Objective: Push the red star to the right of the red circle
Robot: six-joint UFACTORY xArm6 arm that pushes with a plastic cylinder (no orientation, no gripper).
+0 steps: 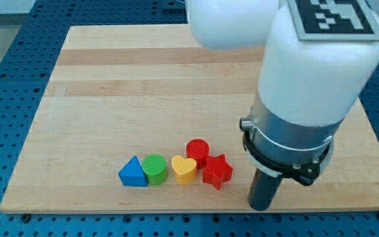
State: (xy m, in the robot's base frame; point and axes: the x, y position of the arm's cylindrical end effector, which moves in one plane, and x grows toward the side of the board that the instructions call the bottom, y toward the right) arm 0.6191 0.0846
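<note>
The red star (217, 171) lies near the view's bottom, just right of and slightly below the red circle (197, 151), touching it. My tip (260, 206) rests on the board to the right of and a little below the star, apart from it by a small gap. The white arm body covers the view's upper right.
A yellow heart (183, 170), a green circle (154, 169) and a blue triangle (133, 173) stand in a row left of the star. The wooden board (110, 99) ends close below the blocks, with blue perforated table around it.
</note>
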